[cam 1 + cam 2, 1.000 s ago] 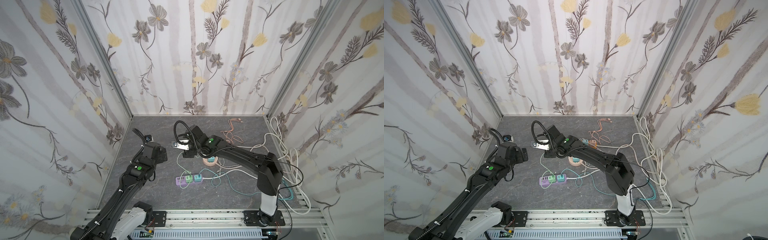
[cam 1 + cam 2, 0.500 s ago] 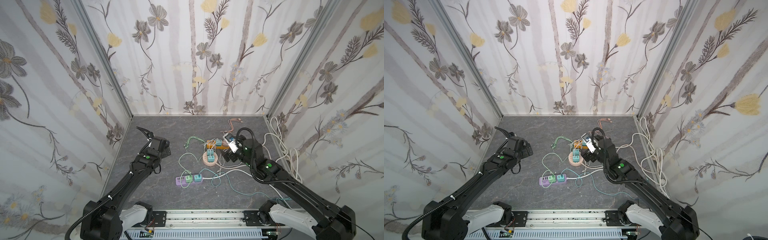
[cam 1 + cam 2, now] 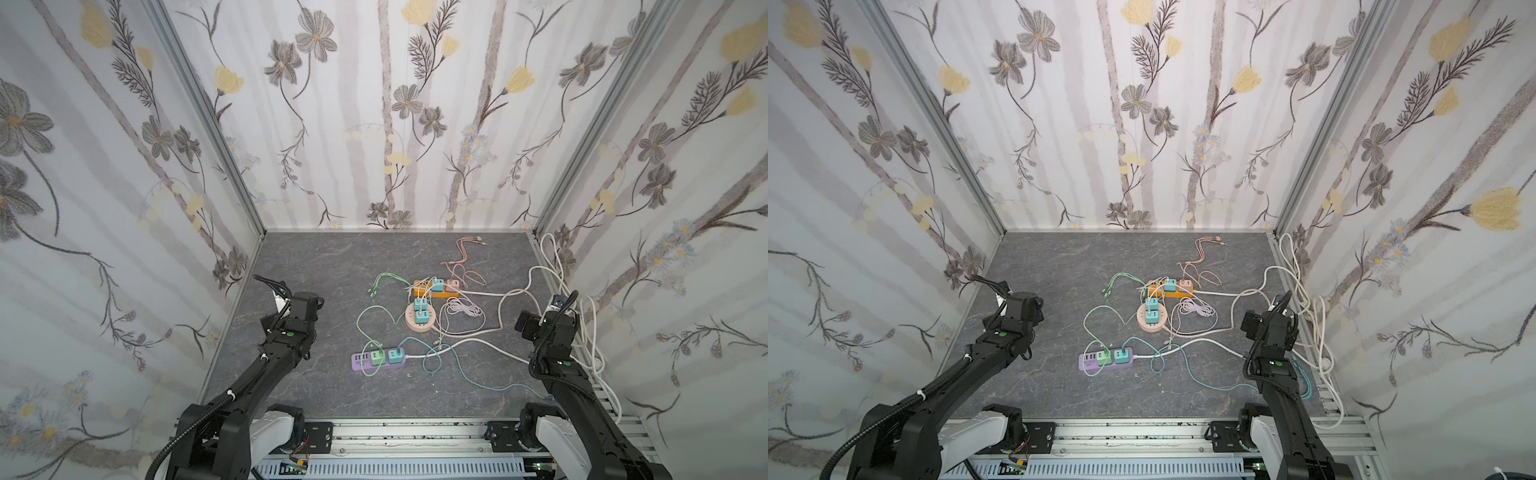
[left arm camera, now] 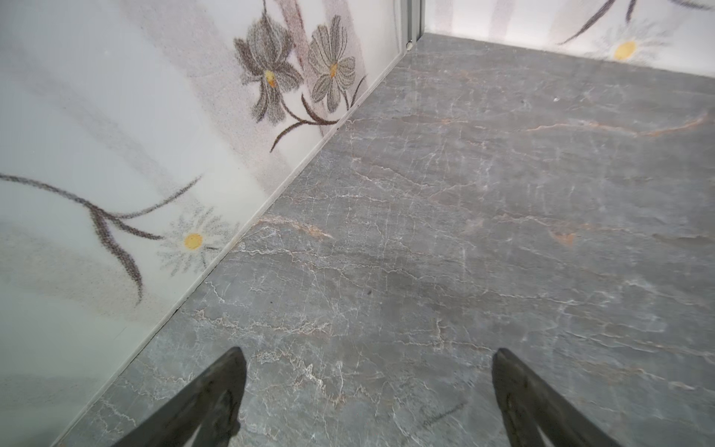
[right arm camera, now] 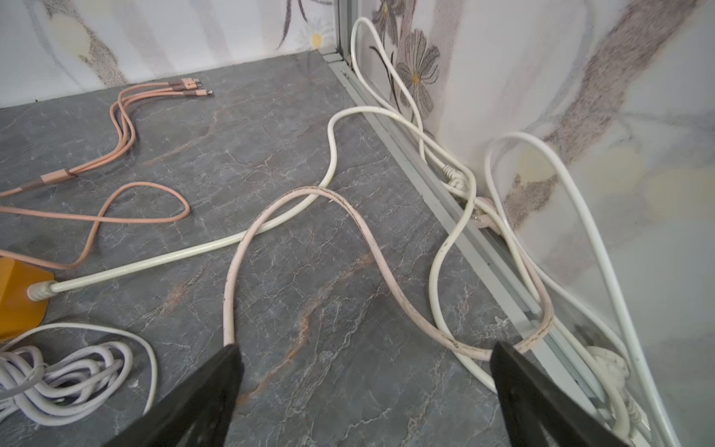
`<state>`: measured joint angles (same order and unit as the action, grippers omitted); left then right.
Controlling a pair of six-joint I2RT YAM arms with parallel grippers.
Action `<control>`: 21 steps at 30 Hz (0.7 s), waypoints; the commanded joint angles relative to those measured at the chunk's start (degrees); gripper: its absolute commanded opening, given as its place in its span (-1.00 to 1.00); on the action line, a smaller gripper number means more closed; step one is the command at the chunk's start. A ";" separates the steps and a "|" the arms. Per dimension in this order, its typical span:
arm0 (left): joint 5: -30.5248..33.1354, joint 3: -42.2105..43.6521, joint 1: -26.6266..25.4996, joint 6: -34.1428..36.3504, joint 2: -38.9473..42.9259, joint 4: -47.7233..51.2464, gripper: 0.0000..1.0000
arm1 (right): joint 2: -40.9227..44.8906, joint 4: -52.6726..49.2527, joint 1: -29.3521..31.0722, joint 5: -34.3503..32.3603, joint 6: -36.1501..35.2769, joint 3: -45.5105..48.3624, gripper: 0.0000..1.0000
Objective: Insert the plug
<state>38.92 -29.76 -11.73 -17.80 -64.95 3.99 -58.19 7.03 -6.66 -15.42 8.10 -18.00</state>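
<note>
Three socket strips lie mid-table in both top views: a purple strip (image 3: 360, 362) with a green plug (image 3: 377, 356) and a teal plug (image 3: 395, 354) seated in it, a round beige hub (image 3: 420, 326) carrying teal plugs, and an orange strip (image 3: 444, 294) with a teal and a pink plug. My left gripper (image 4: 367, 352) hovers open over bare floor by the left wall, and nothing lies between its fingers. My right gripper (image 5: 365, 348) is open and empty too, above cable loops near the right wall. The orange strip's end (image 5: 19, 298) shows in the right wrist view.
White mains cables (image 3: 552, 266) pile along the right wall, with their plugs (image 5: 481, 216) on the rail. A pink charging cable (image 5: 124, 127) runs toward the back. A coiled white cable (image 5: 58, 375) and thin green leads (image 3: 374, 316) trail around the strips.
My right arm has pulled back from over the strips at mid-table to the right side. The left arm has shifted slightly by the left wall. Both grippers stay open.
</note>
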 commanded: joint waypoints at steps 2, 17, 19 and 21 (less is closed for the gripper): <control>2.53 0.34 1.79 5.59 -6.44 -13.96 1.00 | -5.92 15.26 -0.64 8.48 0.99 -1.28 0.99; -19.56 7.24 5.80 18.63 -22.45 -55.37 1.00 | -27.90 51.12 0.98 22.14 -3.99 1.39 0.99; -21.92 7.36 7.23 17.14 -22.34 -54.50 1.00 | -27.30 45.72 1.88 17.75 -3.14 -1.07 0.99; -26.62 8.33 9.72 15.90 -25.30 -58.66 1.00 | -28.32 43.03 4.35 13.30 -4.76 -3.30 0.99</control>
<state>18.90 -22.37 -3.88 -0.86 -88.42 -44.77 -85.93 49.76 -4.36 3.16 4.86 -19.29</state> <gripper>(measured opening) 0.997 0.994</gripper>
